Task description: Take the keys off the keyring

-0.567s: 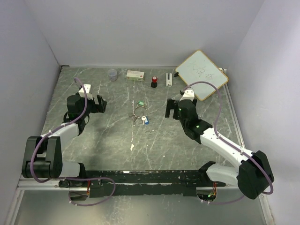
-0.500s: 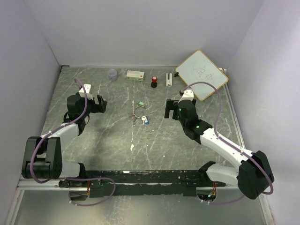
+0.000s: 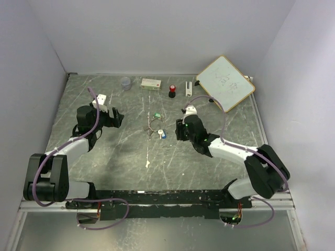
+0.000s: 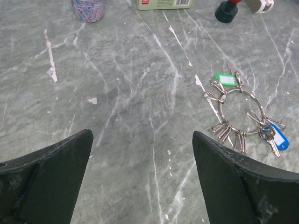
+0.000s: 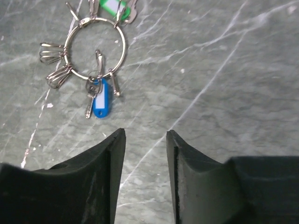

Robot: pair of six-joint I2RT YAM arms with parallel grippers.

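Note:
The keyring (image 3: 152, 124) lies flat mid-table, a silver wire ring carrying several small clips. On it, the green key (image 3: 156, 115) is at the far side and the blue key (image 3: 163, 134) at the near right. My left gripper (image 3: 116, 118) hovers well left of the ring, wide open and empty; its wrist view has the keyring (image 4: 238, 112) to the right, with the green key (image 4: 225, 80) and the blue key (image 4: 279, 138). My right gripper (image 3: 179, 130) is just right of the blue key. In its wrist view the right gripper (image 5: 145, 132) is narrowly open over bare table, just short of the blue key (image 5: 99, 103), the keyring (image 5: 95, 46) and the green key (image 5: 112, 8).
Along the back edge stand a cup of paper clips (image 3: 125, 82), a small box (image 3: 151, 83), a red-and-black knob (image 3: 171, 91) and a white block (image 3: 188, 88). A framed whiteboard (image 3: 225, 82) lies at the back right. White walls enclose the table.
My right arm has swung left and lower toward the keyring, and its jaws have narrowed. My left gripper has shifted slightly and stays wide open.

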